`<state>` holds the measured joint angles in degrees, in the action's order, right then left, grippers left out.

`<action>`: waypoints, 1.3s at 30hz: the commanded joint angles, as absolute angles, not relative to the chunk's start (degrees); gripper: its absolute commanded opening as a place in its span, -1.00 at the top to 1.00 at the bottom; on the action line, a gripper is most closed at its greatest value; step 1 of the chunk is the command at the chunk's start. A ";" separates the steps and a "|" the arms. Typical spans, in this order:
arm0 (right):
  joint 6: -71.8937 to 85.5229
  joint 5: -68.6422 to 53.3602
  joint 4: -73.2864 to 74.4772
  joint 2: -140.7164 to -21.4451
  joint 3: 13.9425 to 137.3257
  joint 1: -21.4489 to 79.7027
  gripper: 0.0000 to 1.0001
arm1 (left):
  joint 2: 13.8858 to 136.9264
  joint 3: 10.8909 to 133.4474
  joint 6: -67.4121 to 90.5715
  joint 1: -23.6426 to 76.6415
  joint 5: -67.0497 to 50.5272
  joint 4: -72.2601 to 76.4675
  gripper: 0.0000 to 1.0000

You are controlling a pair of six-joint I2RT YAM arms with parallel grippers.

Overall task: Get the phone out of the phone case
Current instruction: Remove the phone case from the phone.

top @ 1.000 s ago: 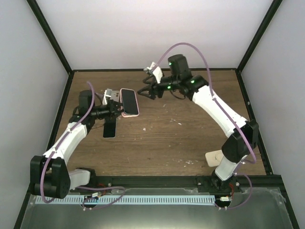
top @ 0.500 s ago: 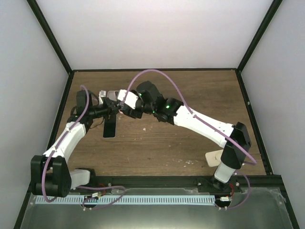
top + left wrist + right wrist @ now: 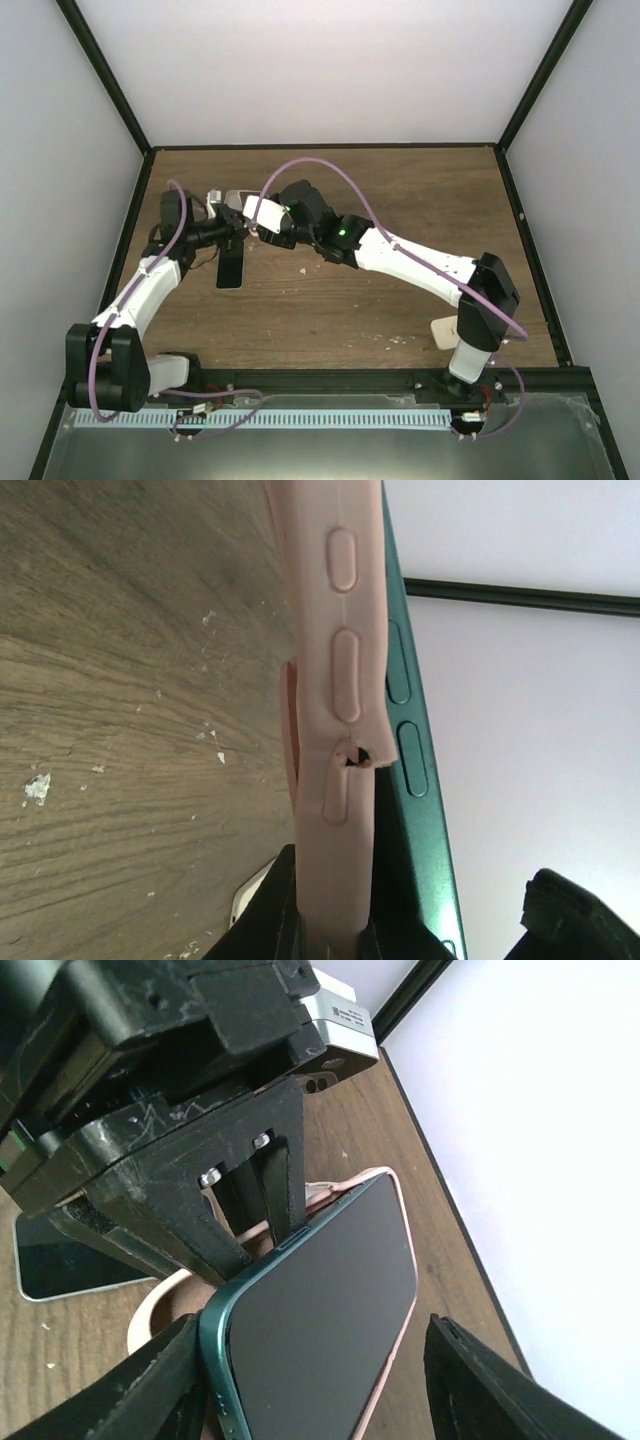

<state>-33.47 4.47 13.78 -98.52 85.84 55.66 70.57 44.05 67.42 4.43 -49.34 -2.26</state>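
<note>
The pink phone case (image 3: pixel 335 680) is held up off the table on its edge, with my left gripper (image 3: pixel 335 925) shut on its lower end. The dark green phone (image 3: pixel 320 1300) sits in it with one long side and a corner lifted out of the case rim (image 3: pixel 402 1310). My right gripper (image 3: pixel 320 1390) is open and straddles the phone's near end. Its left finger (image 3: pixel 160 1390) is at the phone's corner and its right finger (image 3: pixel 500 1390) stands apart from it. In the top view the right gripper (image 3: pixel 262 220) covers the phone beside the left gripper (image 3: pixel 238 224).
A second dark phone (image 3: pixel 230 270) lies flat on the wooden table under the left arm, also showing in the right wrist view (image 3: pixel 60 1260). A beige object (image 3: pixel 447 330) lies near the right arm's base. The black frame and white walls close in the table.
My right arm has swung from the back of the table leftward to the held case. Its jaws now straddle the phone and have narrowed. The left gripper has kept its hold.
</note>
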 commanded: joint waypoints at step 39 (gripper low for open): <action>-43.37 17.42 2.73 -97.60 92.40 55.71 0.99 | 73.87 49.91 42.64 2.22 -46.78 -16.82 1.00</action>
<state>-45.21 15.40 6.26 -100.01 86.13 56.69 73.08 49.41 47.48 2.63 -49.43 -12.27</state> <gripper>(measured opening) 0.060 0.073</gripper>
